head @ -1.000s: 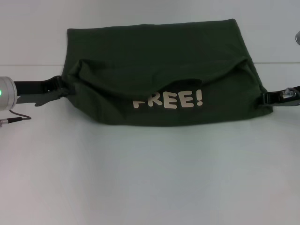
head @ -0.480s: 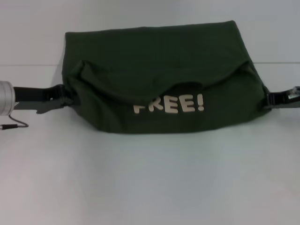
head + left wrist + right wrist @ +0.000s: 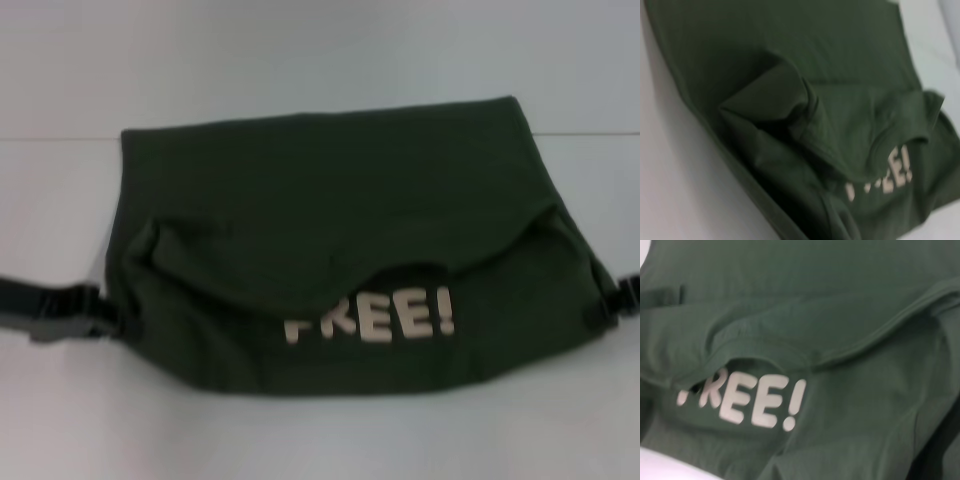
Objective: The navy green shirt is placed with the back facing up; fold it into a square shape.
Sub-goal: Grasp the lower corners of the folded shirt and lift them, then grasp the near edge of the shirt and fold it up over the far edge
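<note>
The navy green shirt (image 3: 330, 220) is folded over, with its cream "FREE!" lettering (image 3: 370, 318) facing up on the near part, partly covered by a drooping fold. My left gripper (image 3: 100, 318) is shut on the shirt's left end. My right gripper (image 3: 608, 302) is shut on its right end. The cloth hangs and sags between them over the white table (image 3: 300, 440). The left wrist view shows bunched folds of the shirt (image 3: 790, 75) and part of the lettering (image 3: 890, 175). In the right wrist view the shirt (image 3: 840, 290) fills the picture, with the lettering (image 3: 745, 400) under a fold.
The white table stretches in front of the shirt, and its far edge (image 3: 60, 137) runs behind the shirt. Nothing else lies on it.
Both grippers have come nearer to me with the shirt held between them. The shirt now sits lower and larger in the head view, and most of each arm has left the picture.
</note>
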Motion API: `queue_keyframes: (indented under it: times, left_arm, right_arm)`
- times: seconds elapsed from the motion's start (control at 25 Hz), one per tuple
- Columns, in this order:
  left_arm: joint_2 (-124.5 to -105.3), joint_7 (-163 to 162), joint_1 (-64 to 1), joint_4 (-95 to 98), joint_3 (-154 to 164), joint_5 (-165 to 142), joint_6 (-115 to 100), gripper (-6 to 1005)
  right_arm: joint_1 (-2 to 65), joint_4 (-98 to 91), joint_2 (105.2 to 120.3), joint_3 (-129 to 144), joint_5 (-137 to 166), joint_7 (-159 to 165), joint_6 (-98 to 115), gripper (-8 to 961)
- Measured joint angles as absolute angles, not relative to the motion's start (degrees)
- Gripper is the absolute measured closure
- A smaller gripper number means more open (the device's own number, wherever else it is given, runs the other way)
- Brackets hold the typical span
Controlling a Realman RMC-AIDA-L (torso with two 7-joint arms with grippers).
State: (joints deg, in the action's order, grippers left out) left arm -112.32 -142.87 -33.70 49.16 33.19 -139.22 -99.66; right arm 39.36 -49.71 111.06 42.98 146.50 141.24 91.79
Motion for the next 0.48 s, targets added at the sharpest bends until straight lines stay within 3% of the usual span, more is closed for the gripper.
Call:
queue_keyframes:
  times: [0.48]
  left_arm:
    - [-112.62,-138.4,-30.1,53.4,31.5,-143.6,-115.7,992]
  right_arm:
    - [34.9,-49.1,110.00,38.3,146.9,133.3,107.8,861]
